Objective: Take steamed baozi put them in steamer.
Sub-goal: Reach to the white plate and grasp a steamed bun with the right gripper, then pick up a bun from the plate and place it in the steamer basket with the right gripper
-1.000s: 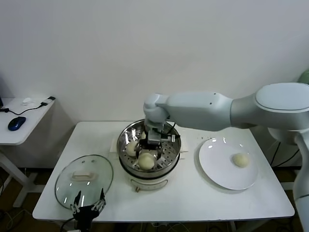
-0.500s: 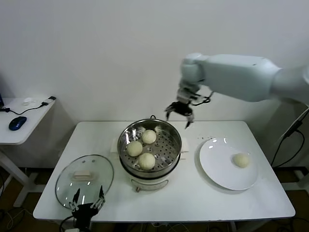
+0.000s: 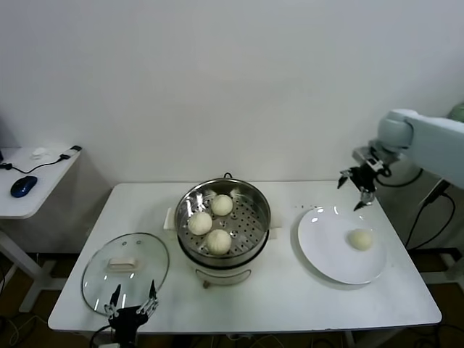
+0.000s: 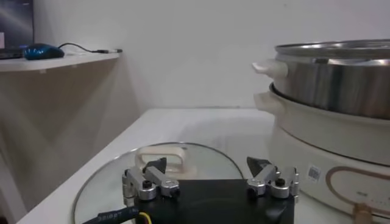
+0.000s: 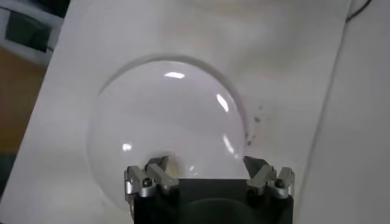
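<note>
The steamer (image 3: 262,211) stands at the table's middle, a steel pot on a cream base. Three baozi lie on its perforated tray: one at the back (image 3: 222,204), one at the left (image 3: 200,222), one at the front (image 3: 218,241). A fourth baozi (image 3: 360,238) lies on the white plate (image 3: 326,235) at the right. My right gripper (image 3: 355,190) is open and empty, held in the air above the plate's far edge. In the right wrist view the plate (image 5: 164,115) lies below the open gripper (image 5: 207,171). My left gripper (image 3: 133,308) is parked open at the table's front left.
A round glass lid (image 3: 125,270) with a white handle lies at the front left, just behind the left gripper; it also shows in the left wrist view (image 4: 177,159), with the steamer (image 4: 329,79) beyond. A side desk (image 3: 32,181) stands to the far left.
My right gripper rose out of the steamer, leaving a third baozi there, and swung right to above the plate. The left arm has not moved.
</note>
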